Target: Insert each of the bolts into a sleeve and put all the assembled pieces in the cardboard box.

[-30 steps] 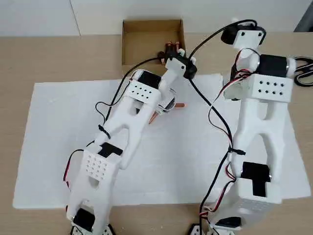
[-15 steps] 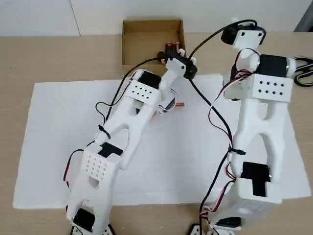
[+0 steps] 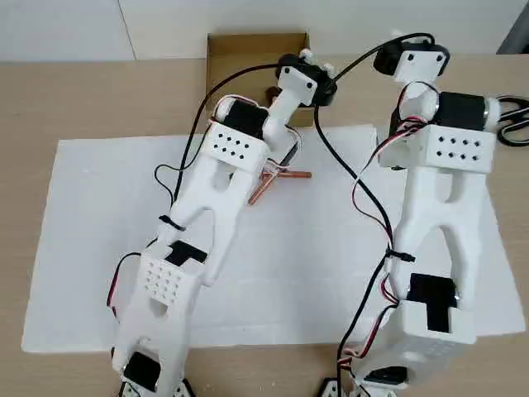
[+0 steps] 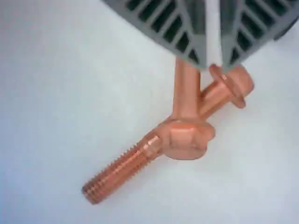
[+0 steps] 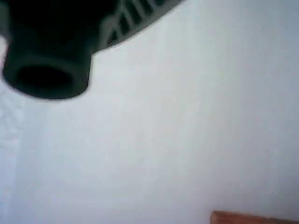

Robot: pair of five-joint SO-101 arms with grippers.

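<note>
**High view:** a white foam sheet (image 3: 124, 248) covers the tan wooden table (image 3: 83, 91). The open brown cardboard box (image 3: 248, 45) stands at the upper centre of the frame, at the sheet's far edge. The white left arm (image 3: 207, 207) runs from the lower left up to the centre. Just below its wrist, two copper-coloured metal bolts (image 3: 291, 174) lie on the sheet, outside the box, forming a V — one limb is nearly level with its free end toward the right of the frame, the other slants toward the lower left. **Left wrist view:** the threaded bolt (image 4: 119, 170) lies with its long axis oblique, its threaded tip pointing away from the gripper and its round flanged head just beside the fingertips. The smooth-shafted bolt (image 4: 187, 93) lies across it, its hexagonal head at the threaded bolt's mid-length and its shaft running under one grey ribbed finger (image 4: 173, 23). The left gripper (image 4: 212, 63) hangs over both — its fingers are parted by only a thin slit through which the sheet shows, and nothing is held between them. **Right side:** the white right arm (image 3: 446, 198) stands at the right of the high view, well apart from the bolts. The right gripper (image 5: 121, 21) is above bare sheet, and how it stands cannot be made out.
</note>
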